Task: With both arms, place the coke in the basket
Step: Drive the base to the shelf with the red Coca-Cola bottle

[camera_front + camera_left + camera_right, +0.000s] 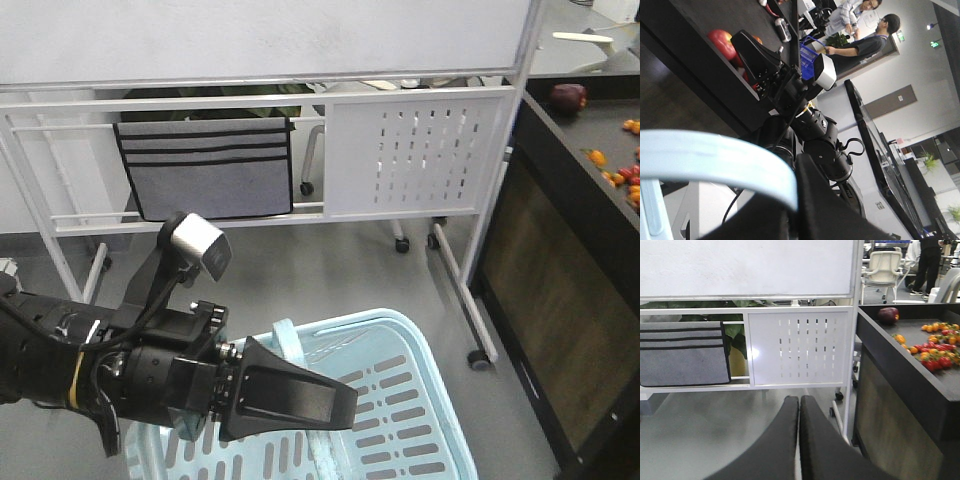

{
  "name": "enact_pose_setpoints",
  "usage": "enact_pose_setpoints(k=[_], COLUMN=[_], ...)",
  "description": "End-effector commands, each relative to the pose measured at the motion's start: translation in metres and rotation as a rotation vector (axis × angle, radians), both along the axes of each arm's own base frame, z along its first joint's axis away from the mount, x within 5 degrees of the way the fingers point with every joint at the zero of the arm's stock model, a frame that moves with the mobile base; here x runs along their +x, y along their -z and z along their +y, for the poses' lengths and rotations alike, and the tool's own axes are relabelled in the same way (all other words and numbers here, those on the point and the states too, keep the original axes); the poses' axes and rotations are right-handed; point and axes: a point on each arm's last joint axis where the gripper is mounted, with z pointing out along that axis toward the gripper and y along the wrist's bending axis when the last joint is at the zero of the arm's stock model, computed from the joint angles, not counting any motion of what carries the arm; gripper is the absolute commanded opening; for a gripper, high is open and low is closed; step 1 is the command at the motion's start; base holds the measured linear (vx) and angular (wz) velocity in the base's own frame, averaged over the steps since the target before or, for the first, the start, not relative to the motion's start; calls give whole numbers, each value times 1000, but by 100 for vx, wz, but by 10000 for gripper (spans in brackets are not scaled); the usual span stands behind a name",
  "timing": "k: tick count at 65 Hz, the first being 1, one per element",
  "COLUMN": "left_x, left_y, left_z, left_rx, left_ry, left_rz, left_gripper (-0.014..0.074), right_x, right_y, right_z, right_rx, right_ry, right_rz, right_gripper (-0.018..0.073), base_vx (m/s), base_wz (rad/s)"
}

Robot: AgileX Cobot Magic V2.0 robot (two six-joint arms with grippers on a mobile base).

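Over the basket (396,318), front view: the left gripper (345,405) lies across its left side, fingers drawn together, with the handle (287,338) just behind it. In the left wrist view the handle crosses right at the fingers; cannot tell whether they pinch it. The right gripper (799,402) has its fingers pressed together on nothing, aimed at the whiteboard stand (797,345), with the table (920,370) to its right.

The coke is not found in any view, and none shows in the visible part of the basket. Judgement: pick not yet begun. You want the left gripper steady at the basket. Part the right fingers before you approach the coke, take it by the body, upright, and lower it inside the rim.

Unclear: the basket's near part is cut off by the frame and hidden by the arm. A red rounded thing (722,42) lies on the table near the right gripper; fruit or coke, cannot tell.
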Motion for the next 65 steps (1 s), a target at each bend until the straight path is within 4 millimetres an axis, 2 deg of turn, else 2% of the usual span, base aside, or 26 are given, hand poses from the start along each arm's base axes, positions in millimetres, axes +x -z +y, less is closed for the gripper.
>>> enact_pose_setpoints(k=[1,31,65], left_x=[-13,-13,-13], left_y=[-28,-28,-28], left_z=[1,1,1], left_rx=[-162,-162,-162], left_ry=[99,99,99], left_rz=[-9,-9,-9], left_gripper=[-6,-6,-6], right_x=[0,0,0], right_y=[-5,-5,-5], right_z=[1,1,1], right_rx=[-17,-17,-17], right_ry=[-10,-10,-10], right_rz=[-73,-73,-73], right_gripper=[-4,-4,-4], base_vx=[29,27,22], base_wz=[16,26,50])
